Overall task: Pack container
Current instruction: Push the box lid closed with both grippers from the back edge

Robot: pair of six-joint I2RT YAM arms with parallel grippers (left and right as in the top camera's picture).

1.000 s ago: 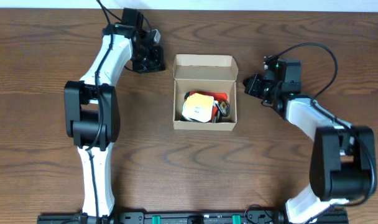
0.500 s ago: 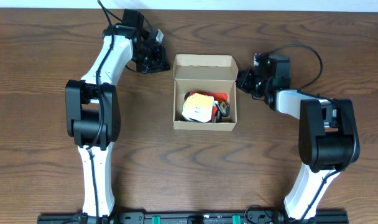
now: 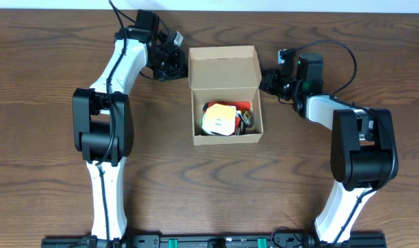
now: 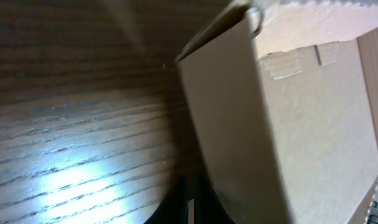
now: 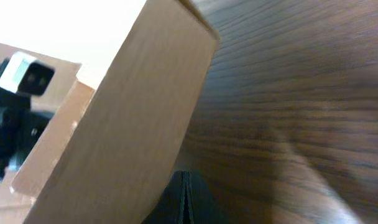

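Container (image 3: 227,140), mouth up on bench (image 3: 299,179), long axis left-right, lid (image 3: 223,65) hinged far side; left fingers (image 4: 176,211), right fingers (image 5: 173,202) pressed together.

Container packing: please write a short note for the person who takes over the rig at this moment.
Left gripper: fingers together, holding nothing, at the left edge of the lid flap.
Right gripper: fingers together, holding nothing, at the flap's right edge.
Container: between the arms, flap not yet closed, yellow and orange items inside.
Done: items are in.
Left: fold the flap down, probably by pushing from both sides.
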